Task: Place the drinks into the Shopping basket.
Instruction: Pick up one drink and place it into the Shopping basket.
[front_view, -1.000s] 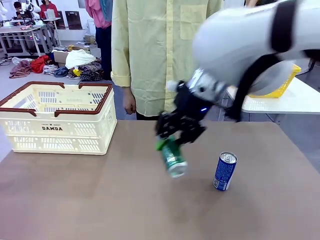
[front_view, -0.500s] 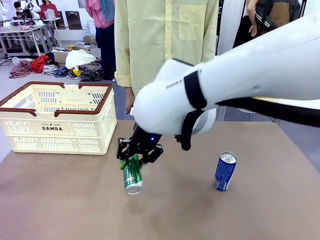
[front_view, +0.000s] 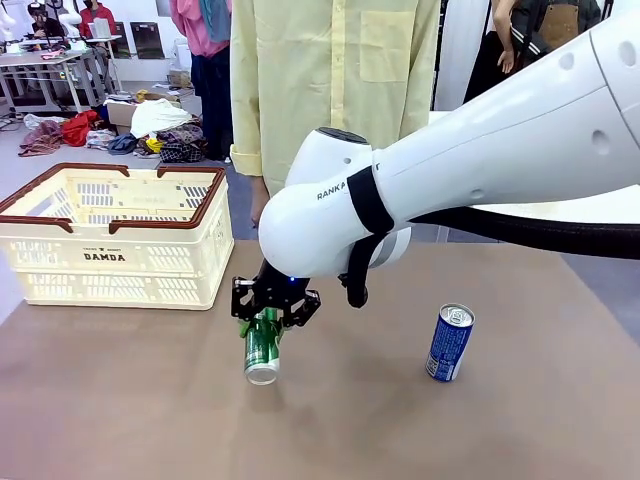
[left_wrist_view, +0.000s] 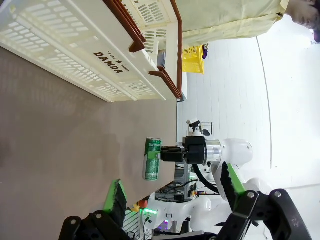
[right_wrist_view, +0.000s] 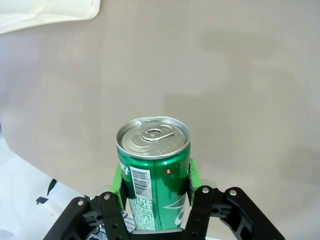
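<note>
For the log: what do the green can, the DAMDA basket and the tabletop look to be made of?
Green can: likely aluminium, going by the bare silver pull-tab top; glossy printed green wall. Shopping basket: moulded plastic, matte cream, with slotted walls and a brown rim. Table: smooth matte brown-grey surface; laminate or a mat, the look leaves it open.

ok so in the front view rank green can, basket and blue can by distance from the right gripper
1. green can: held in the right gripper, hanging below it.
2. basket: its corner close by on the left.
3. blue can: standing farther off on the right.
</note>
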